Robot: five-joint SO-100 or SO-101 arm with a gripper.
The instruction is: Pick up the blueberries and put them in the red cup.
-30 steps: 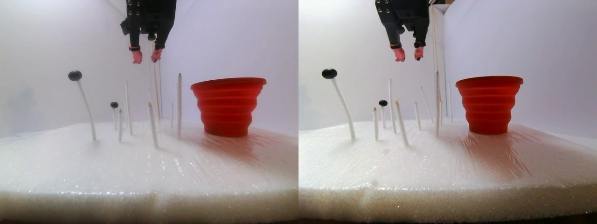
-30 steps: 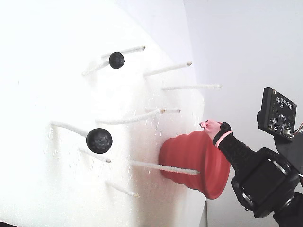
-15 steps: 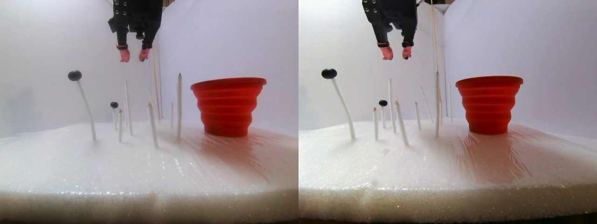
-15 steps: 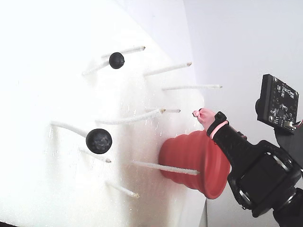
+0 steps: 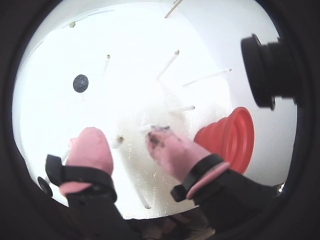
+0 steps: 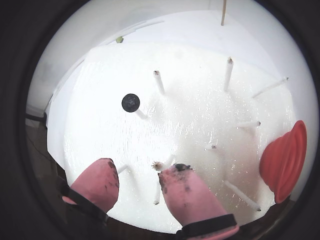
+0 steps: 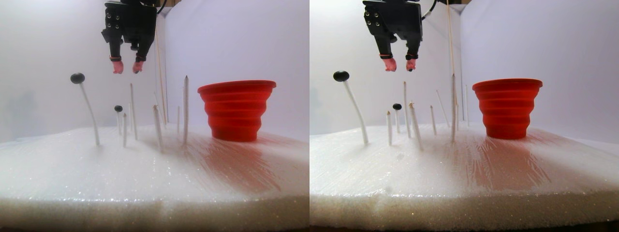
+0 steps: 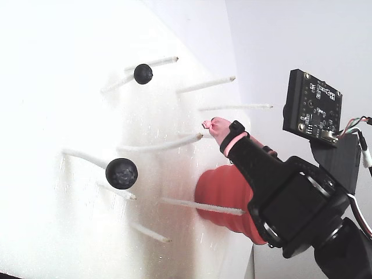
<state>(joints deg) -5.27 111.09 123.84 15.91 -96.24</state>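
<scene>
The claw (image 6: pixel 138 182) hangs open and empty above the bench (image 6: pixel 190 100). In a wrist view a blueberry (image 6: pixel 130 103) sits atop a white stick (image 6: pixel 141 114) at 12 o'clock from the claw. The red cup (image 6: pixel 285 160) stands at 3 o'clock, upright.

I am looking into a makeshift lab test booth.
Plain white walls (image 7: pixel 232 34) are enclosing a plastic-wrapped foam slab (image 7: pixel 145 179) that is bristling with thin white sticks (image 7: pixel 185 108).

The end effector (image 7: pixel 125 67) hangs high, its pink-tipped fingers (image 5: pixel 90 147) parted and empty.
</scene>
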